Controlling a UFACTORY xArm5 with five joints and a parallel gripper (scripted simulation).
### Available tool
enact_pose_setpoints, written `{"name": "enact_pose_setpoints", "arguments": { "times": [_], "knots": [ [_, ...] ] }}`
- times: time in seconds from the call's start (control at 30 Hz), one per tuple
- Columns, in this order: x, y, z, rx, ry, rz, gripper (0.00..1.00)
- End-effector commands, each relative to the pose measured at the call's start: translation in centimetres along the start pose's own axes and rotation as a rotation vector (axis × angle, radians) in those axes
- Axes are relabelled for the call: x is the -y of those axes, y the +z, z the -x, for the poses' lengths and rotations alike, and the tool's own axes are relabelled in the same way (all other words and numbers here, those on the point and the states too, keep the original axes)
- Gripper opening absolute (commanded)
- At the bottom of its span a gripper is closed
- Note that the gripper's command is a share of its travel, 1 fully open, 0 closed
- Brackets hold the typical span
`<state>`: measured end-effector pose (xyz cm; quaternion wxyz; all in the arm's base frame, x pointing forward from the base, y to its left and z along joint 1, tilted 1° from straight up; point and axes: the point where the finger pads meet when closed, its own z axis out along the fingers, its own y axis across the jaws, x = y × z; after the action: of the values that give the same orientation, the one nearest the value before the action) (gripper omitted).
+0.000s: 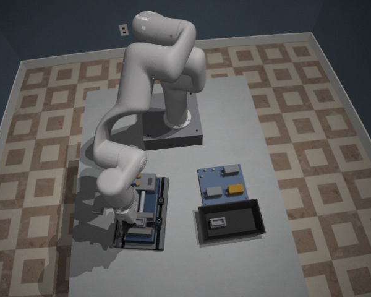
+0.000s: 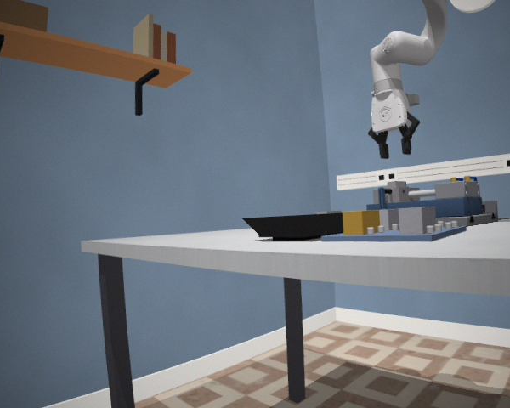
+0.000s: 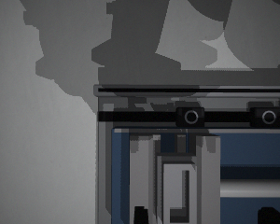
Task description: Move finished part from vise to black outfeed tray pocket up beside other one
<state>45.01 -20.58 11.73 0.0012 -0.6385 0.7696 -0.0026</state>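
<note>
The gripper (image 2: 394,149) hangs above the vise (image 2: 424,200), fingers spread and nothing between them. From the side it stands well clear of the vise top, with only wall showing between the two dark fingertips.

Directly below it sits the part (image 3: 175,189), clamped between the vise's grey faces. The wrist view shows the pocket as a dark L-shaped recess, but the frame cuts the part off at the bottom edge, so its full outline cannot be made out. Two dark fingertips just poke into that view at the bottom — one left of the part, one far right, both mostly cropped. Arm shadows fall across the vise plate and blur its edges.

In the top view the arm's wrist covers the gripper entirely and hides the left side of the vise; the part (image 1: 143,221) shows only as a small grey frame beside the wrist.

To the gripper's side, well apart across the bench (image 1: 224,134), lies the black tray (image 1: 257,217) with one pocketed block (image 1: 217,222) flat inside, toward the end nearer the vise. Past the tray a blue plate (image 1: 222,187) carries two grey blocks (image 1: 230,169) and a yellow one (image 1: 235,189), all upright. From the side the tray's wall hides its contents.
</note>
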Motion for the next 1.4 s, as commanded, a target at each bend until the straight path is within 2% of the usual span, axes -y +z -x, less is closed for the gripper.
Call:
{"name": "enact_pose_setpoints", "arguments": {
  "times": [0.0, 0.4, 1.37],
  "knots": [
    [0.1, -0.1, 0.0, -0.001, 0.0, -0.005, 0.69],
    [0.2, 0.7, 0.0, -0.001, 0.0, -0.005, 0.69],
    [0.2, 5.0, 0.1, -0.001, 0.0, -0.005, 0.69]
  ]
}}
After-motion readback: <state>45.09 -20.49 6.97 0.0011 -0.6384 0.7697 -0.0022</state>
